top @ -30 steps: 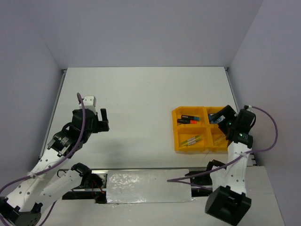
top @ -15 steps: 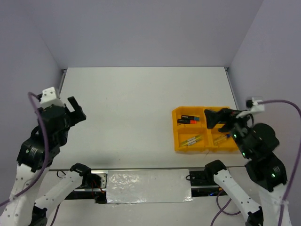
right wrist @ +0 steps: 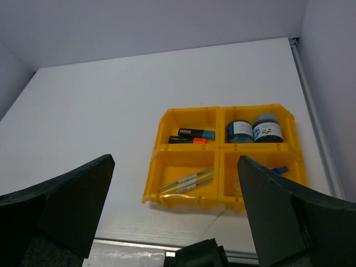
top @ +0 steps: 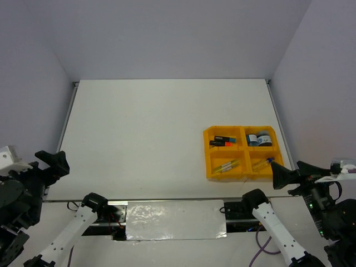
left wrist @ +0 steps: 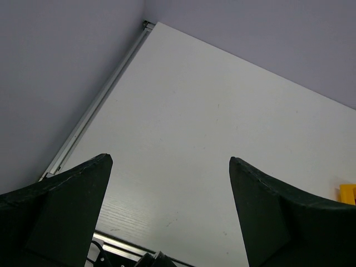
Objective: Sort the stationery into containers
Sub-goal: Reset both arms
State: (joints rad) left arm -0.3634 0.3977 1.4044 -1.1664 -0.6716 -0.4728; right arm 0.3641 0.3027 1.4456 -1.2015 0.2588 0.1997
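Observation:
The orange-yellow tray (top: 206, 154) sits at the right of the table. Its far-left compartment holds two black highlighters (top: 223, 141) with blue and orange caps. The far-right one holds two round pots (top: 260, 138). The near-left one holds thin pens (top: 227, 165), and the near-right one a blue-capped bottle (top: 263, 162). The right wrist view shows the tray (right wrist: 218, 147), highlighters (right wrist: 193, 136), pots (right wrist: 253, 130), pens (right wrist: 187, 181) and bottle cap (right wrist: 280, 169). My right gripper (top: 285, 176) (right wrist: 175, 161) is open and empty, raised near the tray's front. My left gripper (top: 53, 161) (left wrist: 169, 159) is open and empty at the near left.
A metal rail (top: 67, 119) runs along the table's left edge, and another (top: 276, 114) along the right. A foil-covered strip (top: 175, 219) lies between the arm bases at the near edge. A corner of the tray (left wrist: 347, 193) shows in the left wrist view.
Both arms have pulled back toward the near edge and risen. The right gripper has left the tray's far-right compartment. The left gripper has moved from the table's left-middle to the near-left corner.

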